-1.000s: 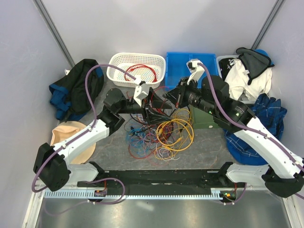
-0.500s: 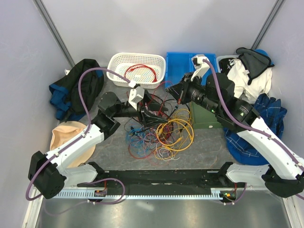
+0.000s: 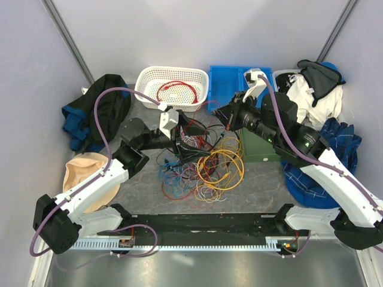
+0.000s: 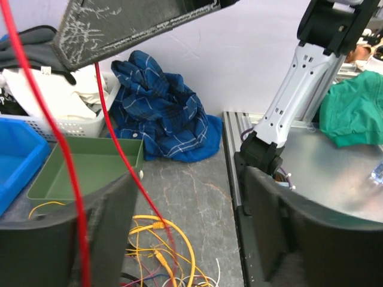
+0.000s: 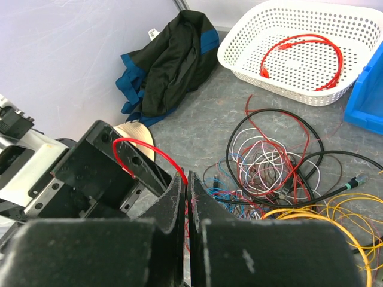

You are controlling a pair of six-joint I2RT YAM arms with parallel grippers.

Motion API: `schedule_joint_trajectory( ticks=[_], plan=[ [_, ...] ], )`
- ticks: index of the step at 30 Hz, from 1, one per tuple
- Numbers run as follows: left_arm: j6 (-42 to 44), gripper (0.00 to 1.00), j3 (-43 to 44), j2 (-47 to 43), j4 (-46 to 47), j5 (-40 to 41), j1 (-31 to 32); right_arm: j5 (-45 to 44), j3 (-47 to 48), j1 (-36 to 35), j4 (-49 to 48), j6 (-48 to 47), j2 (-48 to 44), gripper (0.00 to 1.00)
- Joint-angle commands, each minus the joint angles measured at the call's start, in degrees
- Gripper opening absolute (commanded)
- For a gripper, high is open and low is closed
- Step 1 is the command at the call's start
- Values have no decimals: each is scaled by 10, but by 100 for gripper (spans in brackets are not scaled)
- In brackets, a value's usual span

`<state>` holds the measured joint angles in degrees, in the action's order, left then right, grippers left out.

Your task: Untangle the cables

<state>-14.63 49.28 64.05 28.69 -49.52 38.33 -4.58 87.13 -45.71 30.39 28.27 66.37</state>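
Top external view counts two arms over one heap of cables (image 3: pixel 200 160) in the middle of the grey table (image 3: pixel 140 191). The heap lies below the two grippers and in front of three containers. These are one white perforated basket (image 3: pixel 149 81), one blue plastic bin (image 3: pixel 224 84) and one green tray (image 3: pixel 257 152). The heap is made of thin wires in red, black, white, blue and purple, and a yellow coil (image 3: pixel 222 168) lies at its right side, touching the rest. One separate red loop (image 3: pixel 176 88) lies inside the basket.

The right gripper (image 5: pixel 186 179) has its two fingers pressed together on a red cable (image 5: pixel 143 145), which arches from there over the black body of the left gripper (image 3: pixel 182 142). In the left wrist view the fingers of the left gripper are spread wide. The same red line passes in front of them without being squeezed.

Soft things stand around the heap: one dark jacket (image 3: pixel 99 107) and one beige cloth piece (image 3: pixel 87 173) at the left, and one white garment (image 3: pixel 308 98) and one blue checked shirt (image 3: pixel 338 146) at the right. The right arm partly hides the green tray.
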Motion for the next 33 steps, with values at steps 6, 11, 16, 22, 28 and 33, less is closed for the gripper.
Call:
schedule_joint_trajectory(
  ticks=[6,11,16,22,28,33],
  plan=[
    [14,90,16,-2,-2,19,-3,3,16,3,-6,-3,-17,0],
    [21,98,16,0,-8,55,-4,4,19,3,-6,-3,-21,0],
    [22,99,14,0,-2,75,-9,3,20,3,-5,-3,-25,0],
    [1,94,12,12,30,54,-9,1,22,4,-6,-4,-22,0],
    [-31,49,25,47,60,-7,-9,0,24,4,-8,-4,-12,0],
    [-27,2,42,54,34,-8,-9,-17,11,5,-7,-10,-16,0]
  ],
)
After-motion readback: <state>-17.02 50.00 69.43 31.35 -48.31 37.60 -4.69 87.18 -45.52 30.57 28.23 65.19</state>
